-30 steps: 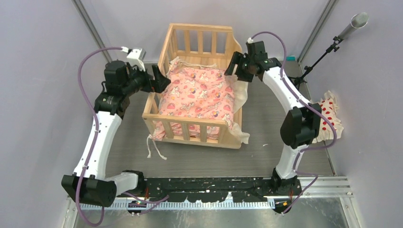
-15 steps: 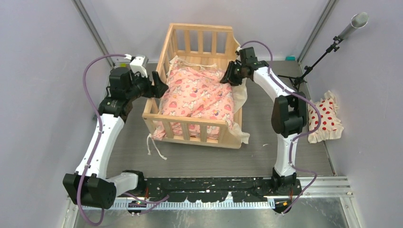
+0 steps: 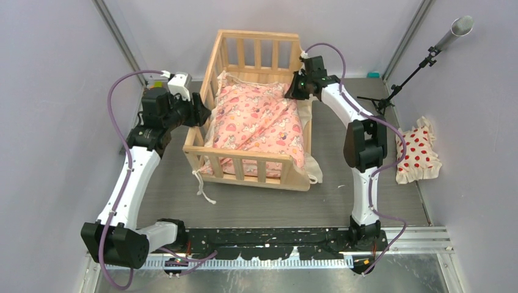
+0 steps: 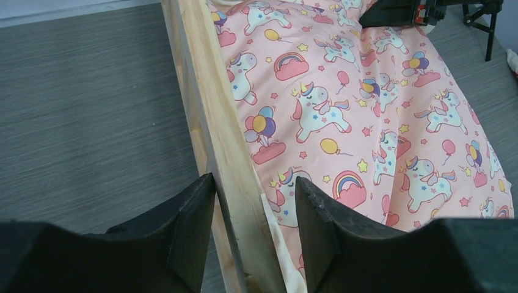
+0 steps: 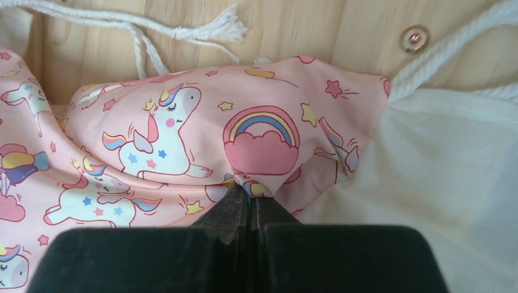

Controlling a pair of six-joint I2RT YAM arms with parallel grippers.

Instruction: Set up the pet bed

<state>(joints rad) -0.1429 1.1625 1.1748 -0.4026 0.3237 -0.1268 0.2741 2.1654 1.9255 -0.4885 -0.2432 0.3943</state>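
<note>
Pink unicorn-print cushion (image 3: 256,119) rumpled inside slatted light-wood pet bed (image 3: 256,36). Your right gripper (image 5: 250,201) pinches it shut; left gripper (image 4: 255,183) straddles rail (image 4: 207,91), part-open. Red-dotted white pillow (image 3: 418,155) outside.

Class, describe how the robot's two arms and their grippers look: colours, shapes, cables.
Both the left arm and right arm have white links with chunky black joints. A purple cable loops along each. The left gripper and right gripper have matte black, wedge-shaped fingers.

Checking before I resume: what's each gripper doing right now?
Left gripper: open, straddling a rail of the pet bed.
Right gripper: shut on the pink cushion.
</note>
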